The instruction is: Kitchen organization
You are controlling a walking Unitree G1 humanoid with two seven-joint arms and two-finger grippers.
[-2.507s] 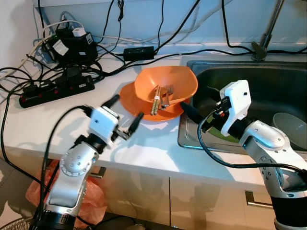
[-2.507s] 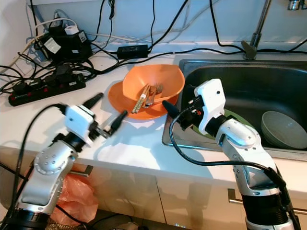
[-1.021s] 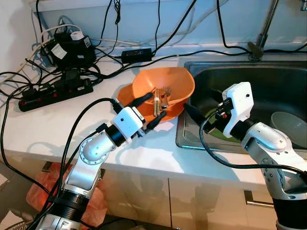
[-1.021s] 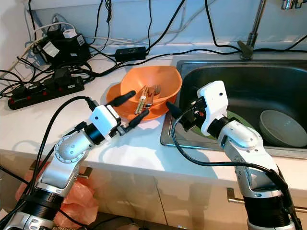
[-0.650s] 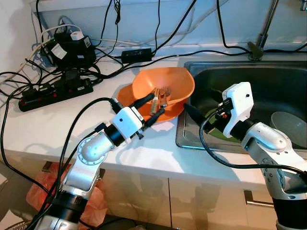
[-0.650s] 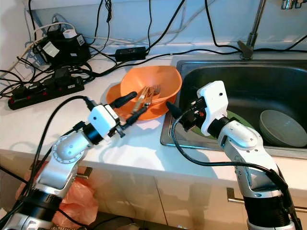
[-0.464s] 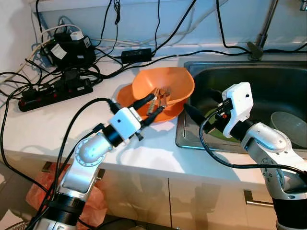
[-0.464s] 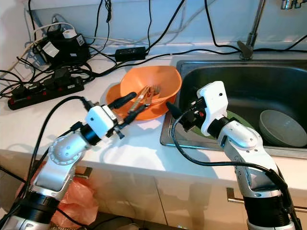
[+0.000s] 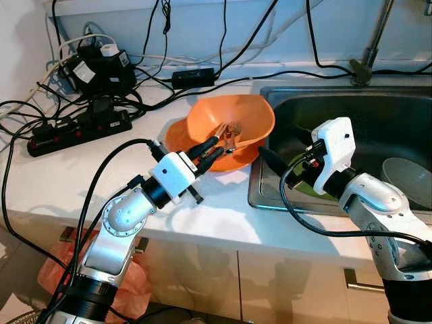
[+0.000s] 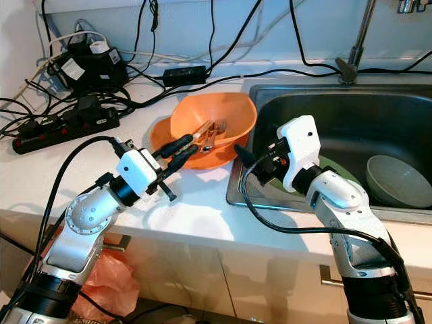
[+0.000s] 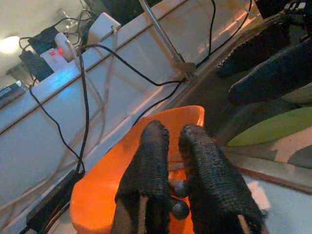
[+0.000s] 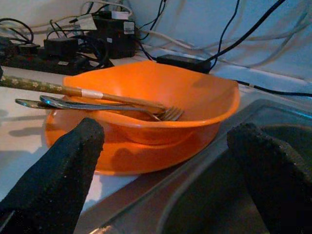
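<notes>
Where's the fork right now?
The fork lies in the orange bowl on the counter left of the sink, beside the chopsticks; the left gripper is shut on the chopsticks.

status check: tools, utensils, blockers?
Left tool shut on the chopsticks over the orange bowl rim. Right tool open, at the sink edge beside the bowl. Bowl sits on an orange plate; cables behind.
</notes>
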